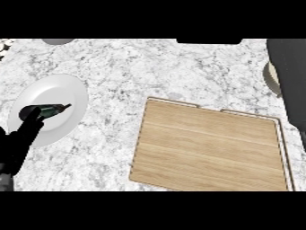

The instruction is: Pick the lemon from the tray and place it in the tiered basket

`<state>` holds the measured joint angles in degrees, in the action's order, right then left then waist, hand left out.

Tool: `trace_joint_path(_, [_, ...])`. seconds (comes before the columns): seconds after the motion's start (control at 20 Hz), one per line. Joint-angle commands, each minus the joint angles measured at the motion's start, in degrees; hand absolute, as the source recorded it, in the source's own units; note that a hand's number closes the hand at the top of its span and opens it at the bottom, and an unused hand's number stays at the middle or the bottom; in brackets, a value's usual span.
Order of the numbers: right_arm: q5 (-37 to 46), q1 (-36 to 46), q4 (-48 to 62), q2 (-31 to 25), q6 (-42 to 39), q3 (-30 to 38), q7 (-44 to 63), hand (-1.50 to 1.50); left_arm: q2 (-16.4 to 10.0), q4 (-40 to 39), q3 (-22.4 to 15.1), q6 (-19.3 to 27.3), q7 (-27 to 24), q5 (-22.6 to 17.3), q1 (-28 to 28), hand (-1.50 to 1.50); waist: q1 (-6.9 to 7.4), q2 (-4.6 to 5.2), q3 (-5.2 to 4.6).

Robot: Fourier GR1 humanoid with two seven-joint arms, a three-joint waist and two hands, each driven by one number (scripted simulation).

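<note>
Our left hand (17, 137) shows at the view's lower left. Its black fingers (34, 113) are closed around a dark green bottle, and their tips lie over the near part of a white plate (62, 92). The plate sits on the marbled white-and-grey counter (115, 67), well left of the wooden tray (208, 148). The tray lies flat at centre right, with a raised lip along its far and right edges. Along the view's right edge our right forearm (301, 81) stands as a broad dark grey mass reaching to the top. The right hand itself does not show, so we cannot tell how its fingers stand. A pale curved rim (270, 78) peeks out just left of that forearm, mostly hidden. The lemon shows nowhere here, and we cannot tell where it is.
</note>
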<state>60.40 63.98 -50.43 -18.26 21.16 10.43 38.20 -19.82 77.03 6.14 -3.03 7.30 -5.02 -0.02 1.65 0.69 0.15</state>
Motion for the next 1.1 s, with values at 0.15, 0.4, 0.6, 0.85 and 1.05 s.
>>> trace_joint_path(0.15, [-8.4, 3.9, 14.7, -6.0, 5.9, 8.2, -15.2, 1.50, -1.4, 1.8, 0.7, -3.1, 0.3, -1.1, 2.4, 0.00, 0.75, 0.08, -0.10])
trace_joint_path(0.4, [-9.5, 5.9, 24.1, -8.3, 9.7, 10.6, -21.7, 1.50, -0.7, -0.9, 1.2, -3.0, -2.3, -0.3, 1.4, 0.00, 1.23, 0.47, -0.12])
trace_joint_path(0.6, [8.1, 5.6, 27.2, -17.4, 0.0, -3.5, -16.9, 1.50, -0.7, -0.7, 0.9, -2.2, -1.1, 0.0, 0.0, 0.00, 1.53, 0.86, -0.41])
trace_joint_path(0.85, [12.8, 9.1, 31.9, -21.2, -3.2, -7.1, -21.1, 1.50, 0.2, -0.3, -0.4, -1.2, 0.1, 1.4, -1.4, 0.00, 2.09, 1.00, -0.16])
trace_joint_path(1.05, [13.7, 13.2, 34.9, -23.5, -6.6, -7.5, -25.0, 1.50, -0.8, -2.1, 1.3, -1.6, 0.5, 0.8, -1.9, 0.00, 1.59, 0.58, -0.14])
